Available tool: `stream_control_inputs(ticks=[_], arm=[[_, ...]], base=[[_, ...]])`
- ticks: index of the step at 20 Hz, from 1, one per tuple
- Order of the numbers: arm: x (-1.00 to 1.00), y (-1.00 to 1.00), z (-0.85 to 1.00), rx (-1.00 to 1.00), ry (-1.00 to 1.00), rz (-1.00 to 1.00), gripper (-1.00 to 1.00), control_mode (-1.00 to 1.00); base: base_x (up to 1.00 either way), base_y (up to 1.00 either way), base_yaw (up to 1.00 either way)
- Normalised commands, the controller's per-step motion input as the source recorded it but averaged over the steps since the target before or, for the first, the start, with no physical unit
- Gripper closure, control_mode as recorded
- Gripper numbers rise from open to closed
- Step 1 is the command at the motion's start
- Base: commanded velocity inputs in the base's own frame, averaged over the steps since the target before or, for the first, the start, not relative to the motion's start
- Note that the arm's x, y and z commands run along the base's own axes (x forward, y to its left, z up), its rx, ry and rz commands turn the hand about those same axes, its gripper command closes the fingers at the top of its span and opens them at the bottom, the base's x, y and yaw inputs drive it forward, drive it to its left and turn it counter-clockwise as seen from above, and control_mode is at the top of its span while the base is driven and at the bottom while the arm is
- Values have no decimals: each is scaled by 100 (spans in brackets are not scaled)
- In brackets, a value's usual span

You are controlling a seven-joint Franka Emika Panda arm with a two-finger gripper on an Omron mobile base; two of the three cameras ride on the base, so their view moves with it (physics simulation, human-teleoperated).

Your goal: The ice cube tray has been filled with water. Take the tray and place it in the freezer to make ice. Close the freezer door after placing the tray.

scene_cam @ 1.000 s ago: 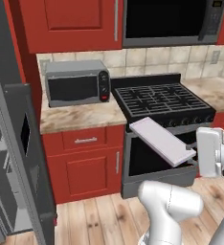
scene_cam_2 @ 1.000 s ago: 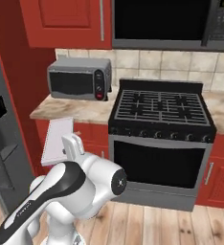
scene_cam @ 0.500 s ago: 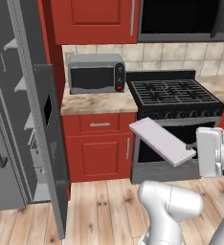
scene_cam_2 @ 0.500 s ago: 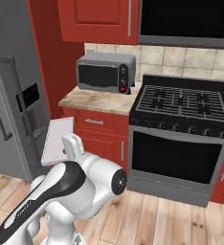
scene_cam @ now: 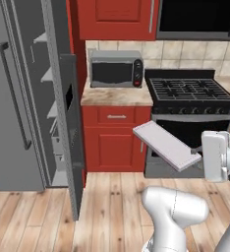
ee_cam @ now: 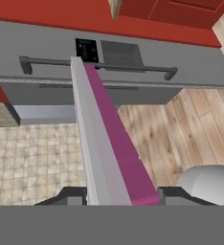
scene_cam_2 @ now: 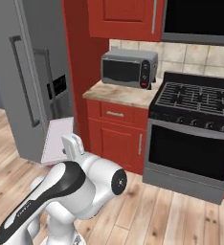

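The gripper has its jaws wide apart on one tray, which it holds up in the air, tilted, in front of the oven. The freezer stands at the left with two doors; one door is open and shows grey shelves. One microwave sits on the counter, beside one stove.

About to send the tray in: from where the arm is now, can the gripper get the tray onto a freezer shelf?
No. The freezer door stands open, baring the shelves, but it lies between them and the ice cube tray, which the gripper holds. The gap still looks wide, so the base may need to drive closer.
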Motion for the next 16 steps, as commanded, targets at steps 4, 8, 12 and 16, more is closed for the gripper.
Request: stream_control_inputs(ticks=[4, 8, 12, 16], arm=[[0, 0, 0, 0, 0, 0, 100, 100], [0, 0, 0, 0, 0, 0, 100, 100], [0, 0, 0, 0, 0, 0, 100, 100], [0, 0, 0, 0, 0, 0, 100, 100]], base=[[-28, 21, 20], [-19, 24, 19], [-4, 33, 17], [-2, 39, 16]])
